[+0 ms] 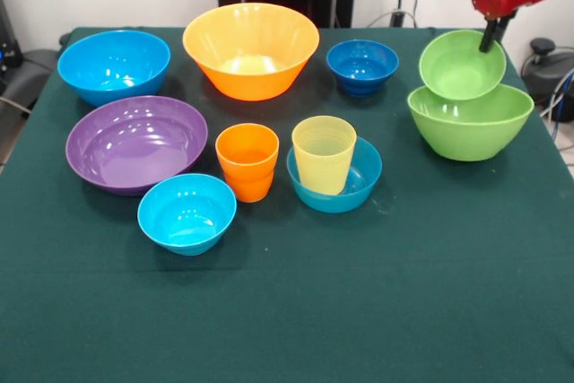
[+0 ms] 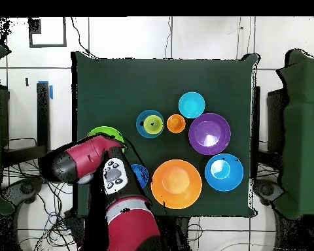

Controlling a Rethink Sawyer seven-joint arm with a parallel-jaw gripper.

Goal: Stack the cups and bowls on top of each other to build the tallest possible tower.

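A: Bowls first: where do they stand against the large orange bowl [image 1: 250, 47]?

B: Take that as the landmark. The large blue bowl [image 1: 114, 65] sits just beside it on 1 side, the small dark blue bowl [image 1: 361, 65] just beside it on the other. In front of it are the purple bowl [image 1: 134, 142], the orange cup [image 1: 247, 160], and the pale yellow cup [image 1: 324, 153] standing upright inside a small light blue bowl [image 1: 334, 177]. A 2nd small light blue bowl [image 1: 186, 212] lies nearest the front edge of the green table [image 1: 287, 311].

A: And the green pair?

B: Well apart from the orange bowl, past the dark blue one. The small lime bowl [image 1: 461, 65] is tilted, resting on the far rim of the large lime bowl [image 1: 470, 120].

A: What is the gripper [image 1: 490, 40] doing?

B: It comes down at the small lime bowl's rim. It looks pinched on that rim, though I cannot tell for certain; overhead, the arm [image 2: 87, 160] hides it.

A: So the step?

B: I judge it is seating that small bowl. Done well, it should be levelled and centred over the large lime bowl before letting go, so it nests flat. Released tilted, it could slide off the rim.
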